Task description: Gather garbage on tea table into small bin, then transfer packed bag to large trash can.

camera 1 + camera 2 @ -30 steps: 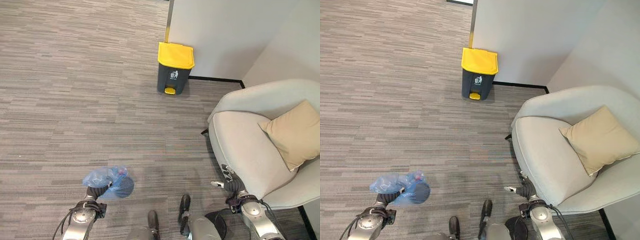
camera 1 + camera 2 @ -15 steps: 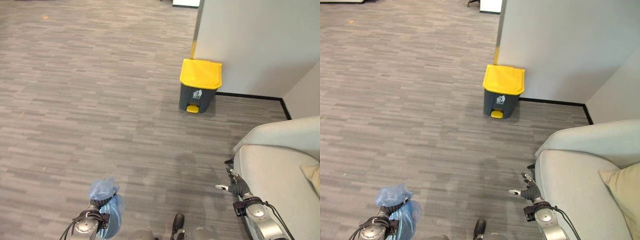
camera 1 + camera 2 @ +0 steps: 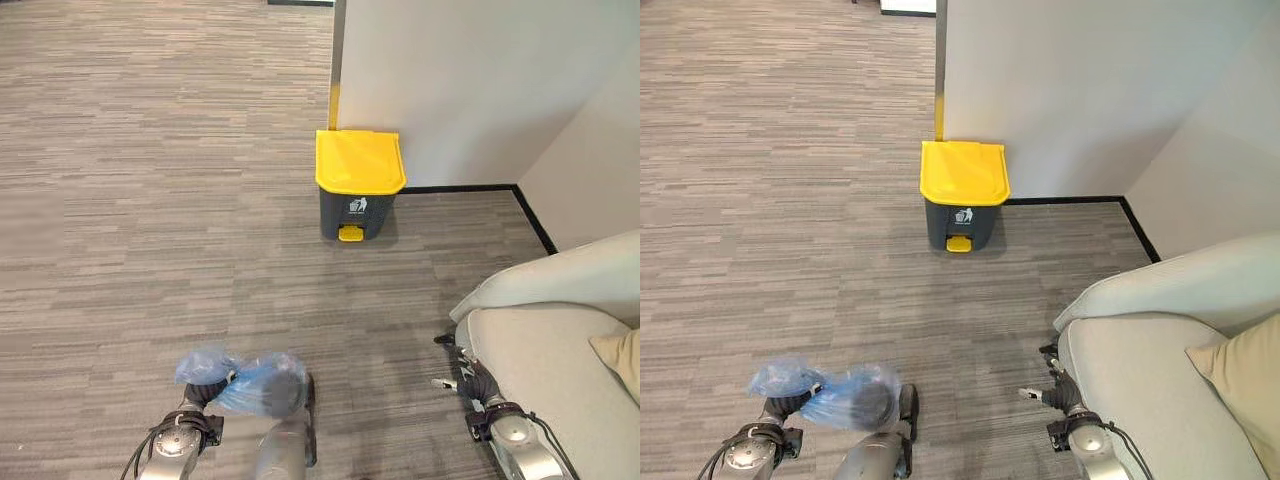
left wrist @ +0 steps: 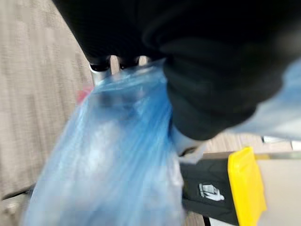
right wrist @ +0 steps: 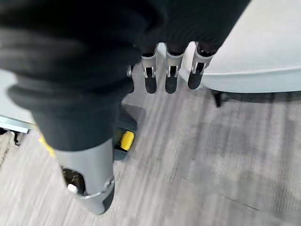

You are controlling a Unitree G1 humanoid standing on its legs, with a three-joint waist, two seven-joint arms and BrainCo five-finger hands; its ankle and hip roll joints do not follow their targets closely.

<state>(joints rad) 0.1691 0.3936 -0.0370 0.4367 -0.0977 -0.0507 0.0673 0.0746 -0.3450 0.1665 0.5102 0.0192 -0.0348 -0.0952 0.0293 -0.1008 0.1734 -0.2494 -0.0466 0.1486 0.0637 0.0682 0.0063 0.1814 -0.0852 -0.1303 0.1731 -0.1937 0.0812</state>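
Note:
A blue plastic garbage bag [image 3: 245, 382] with dark contents hangs low over the carpet, its knotted top bunched in my left hand [image 3: 195, 402], which is shut on it. From the left wrist view the bag [image 4: 117, 160] shows close up, with the large trash can [image 4: 225, 193] beyond it. That can [image 3: 358, 188] is dark grey with a shut yellow lid and a yellow pedal, and stands against the white wall ahead. My right hand [image 3: 468, 380] hangs by the armchair with relaxed fingers [image 5: 171, 70], holding nothing.
A light grey armchair [image 3: 560, 330] with a beige cushion [image 3: 622, 355] stands at the right, close to my right hand. White walls form a corner behind the can. Grey striped carpet [image 3: 150, 200] stretches to the left and ahead.
The camera has swung, so the can now sits nearer the view's centre. The bag has swung out to the right of my left hand. The right hand stays open.

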